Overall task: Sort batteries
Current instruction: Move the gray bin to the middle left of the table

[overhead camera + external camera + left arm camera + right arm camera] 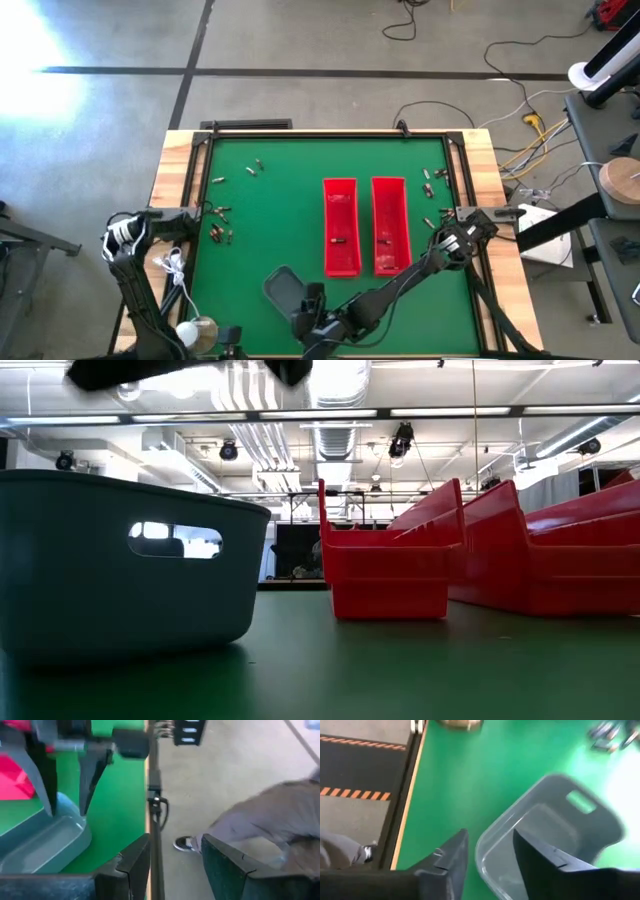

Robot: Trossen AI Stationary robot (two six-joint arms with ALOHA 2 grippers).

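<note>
Right gripper (490,852): reaching across the near edge of the table, poised over the rim of the small grey tray (555,805); its two dark fingers (451,855) stand a narrow gap apart, and nothing can be seen between them. Whether a battery has just gone into the tray cannot be told; the tray floor visible in the right wrist view looks bare. Left gripper (172,862): parked at the left near corner of the table, fingers partly open, empty, with a person's shoe and trouser leg showing on the floor beyond it. Batteries (222,232): loose on the green mat (290,220) in small clusters, one near the left edge, a few toward the far left, another group by the right edge (432,182), all well apart from the tray; a couple lie inside the two red bins (341,226) at mid-table. Risks, as judged: a finger straddling the tray wall could catch the rim when lifting and tip or drag the light tray; a small cylinder released above the rim could bounce out and roll across the mat; the arm stretched low across the mat could sweep nearby items on withdrawal.
</note>
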